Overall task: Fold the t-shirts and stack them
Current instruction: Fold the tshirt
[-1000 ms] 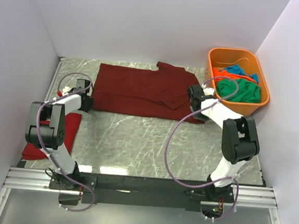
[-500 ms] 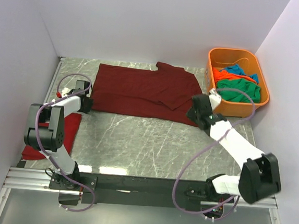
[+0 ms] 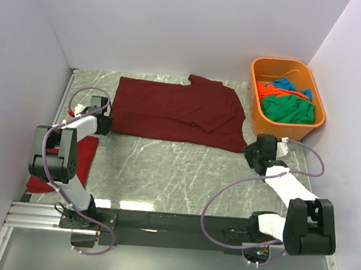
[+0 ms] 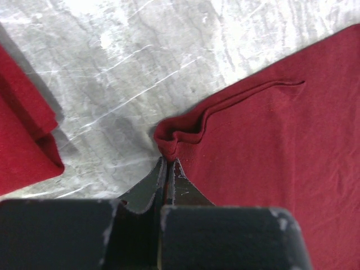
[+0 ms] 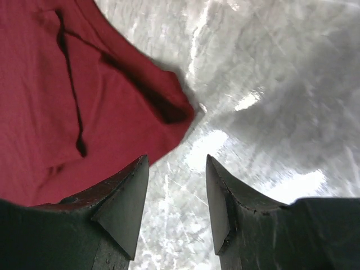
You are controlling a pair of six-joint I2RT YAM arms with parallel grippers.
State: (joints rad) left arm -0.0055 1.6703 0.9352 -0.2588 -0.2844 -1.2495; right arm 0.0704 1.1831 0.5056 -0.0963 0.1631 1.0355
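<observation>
A dark maroon t-shirt [image 3: 176, 109] lies spread flat across the far half of the table. My left gripper [image 3: 105, 124] is shut on its near left corner; the wrist view shows the jaws [image 4: 169, 163] pinching a bunched fold of maroon cloth [image 4: 270, 146]. My right gripper [image 3: 253, 155] is open and empty, just off the shirt's near right corner [image 5: 169, 107], its jaws [image 5: 177, 166] over bare table. A folded bright red t-shirt [image 3: 80, 158] lies at the left edge and also shows in the left wrist view [image 4: 22, 140]. Green [image 3: 287, 109], orange and blue shirts sit in the tub.
A rigid orange plastic tub [image 3: 272, 66] stands at the back right, close behind my right arm. White walls close in on the left, back and right. The marble table [image 3: 164, 171] shows bare between the arms.
My right gripper has left the maroon shirt's right edge and moved toward the near right, now open off the corner. The left gripper has stayed put.
</observation>
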